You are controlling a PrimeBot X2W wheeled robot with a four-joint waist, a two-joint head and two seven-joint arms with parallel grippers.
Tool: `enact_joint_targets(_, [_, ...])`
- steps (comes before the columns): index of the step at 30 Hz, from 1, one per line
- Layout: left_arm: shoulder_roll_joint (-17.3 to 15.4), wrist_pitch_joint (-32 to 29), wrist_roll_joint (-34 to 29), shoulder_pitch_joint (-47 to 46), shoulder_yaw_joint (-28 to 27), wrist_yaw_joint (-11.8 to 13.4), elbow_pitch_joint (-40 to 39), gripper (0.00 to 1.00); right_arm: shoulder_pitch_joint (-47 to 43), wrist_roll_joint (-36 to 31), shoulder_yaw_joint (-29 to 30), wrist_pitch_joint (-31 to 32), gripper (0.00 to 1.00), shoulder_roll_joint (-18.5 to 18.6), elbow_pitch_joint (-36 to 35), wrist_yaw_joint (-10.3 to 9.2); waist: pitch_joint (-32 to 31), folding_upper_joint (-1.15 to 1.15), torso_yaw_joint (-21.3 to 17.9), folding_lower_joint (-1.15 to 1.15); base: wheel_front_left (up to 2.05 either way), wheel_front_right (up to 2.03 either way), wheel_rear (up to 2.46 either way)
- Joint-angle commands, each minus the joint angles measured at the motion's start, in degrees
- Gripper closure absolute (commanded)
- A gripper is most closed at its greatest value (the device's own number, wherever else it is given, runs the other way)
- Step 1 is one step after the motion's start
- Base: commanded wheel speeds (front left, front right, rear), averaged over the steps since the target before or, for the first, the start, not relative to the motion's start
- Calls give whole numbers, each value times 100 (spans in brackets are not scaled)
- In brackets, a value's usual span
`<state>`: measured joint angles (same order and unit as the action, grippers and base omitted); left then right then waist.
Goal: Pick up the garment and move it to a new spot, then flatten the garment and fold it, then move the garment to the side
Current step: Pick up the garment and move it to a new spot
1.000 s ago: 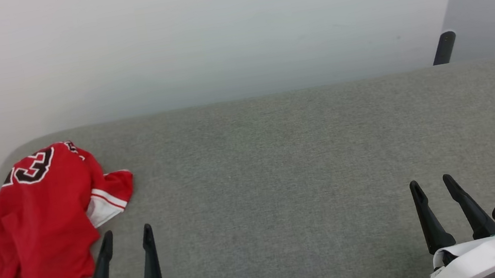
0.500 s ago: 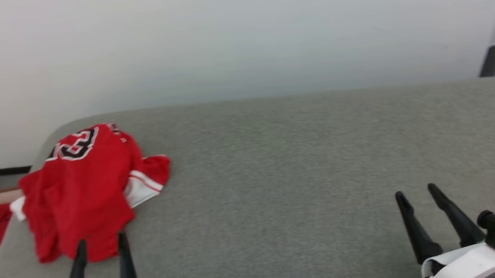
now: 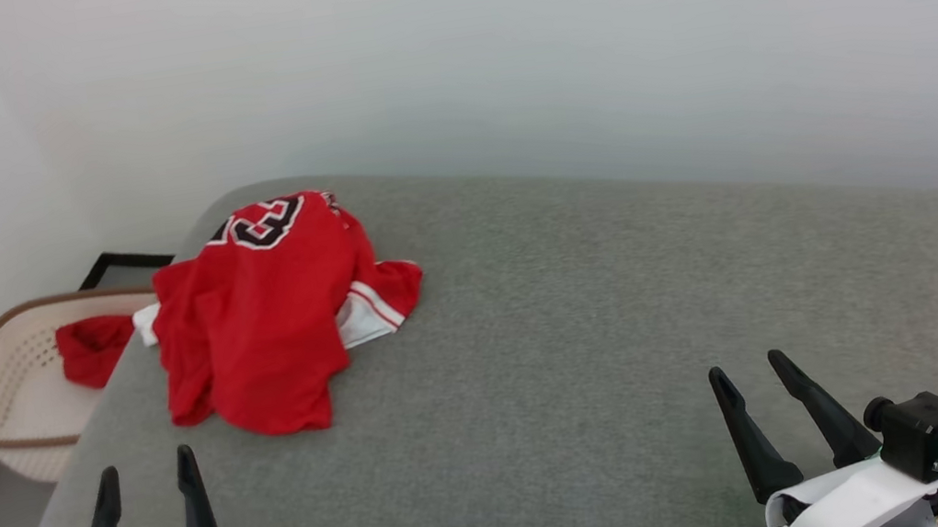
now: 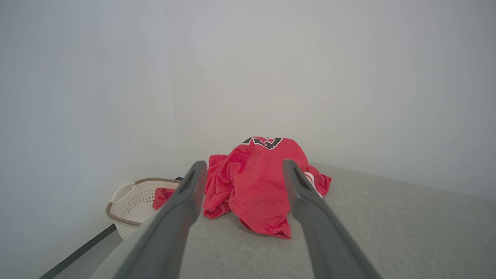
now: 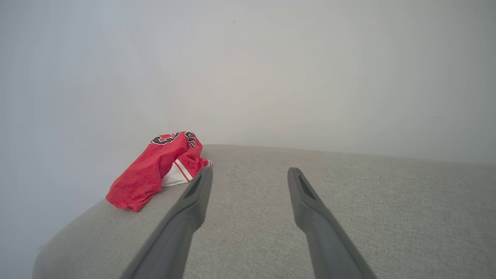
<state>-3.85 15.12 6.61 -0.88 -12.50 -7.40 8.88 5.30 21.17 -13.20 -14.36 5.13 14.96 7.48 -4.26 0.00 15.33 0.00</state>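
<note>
Head view: left hand (image 3: 144,461) and right hand (image 3: 745,363) both released, spread wide, empty.

Grey fabric-covered bench (image 3: 593,347) with rounded corner, crumpled red jersey garment (image 3: 256,332) with white sleeve and black numerals heaped on it, ahead of the left fingers (image 3: 196,518), well apart from the right fingers (image 3: 743,432)
</note>
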Motion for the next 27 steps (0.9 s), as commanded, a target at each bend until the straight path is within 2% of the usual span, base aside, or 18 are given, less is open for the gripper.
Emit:
enact_joint_targets(1, [-12,-2,5,8,-2,-14,-14,0,75,38,-2,-25,0,-6,11,2,44,0,121,0,0,0,0])
enact_joint_targets(5, [-2,-2,154,-135,-15,-14,-49,0,137,-3,-36,-34,0,-1,-10,2,170,0,127,0,0,0,0])
enact_joint_targets(11, [-304,-5,438,-552,117,-15,10,0,308,-27,-59,5,0,117,-68,2,596,0,-92,0,0,0,0])
enact_joint_targets(17, [-987,-611,1220,-1383,341,-15,84,0,581,-79,23,42,0,248,-217,2,1261,0,-433,0,0,0,0])
enact_joint_targets(27, [-2308,-2493,2587,-2801,452,-15,468,0,966,-152,55,-2,0,314,-383,2,2108,0,-1019,0,0,0,0])
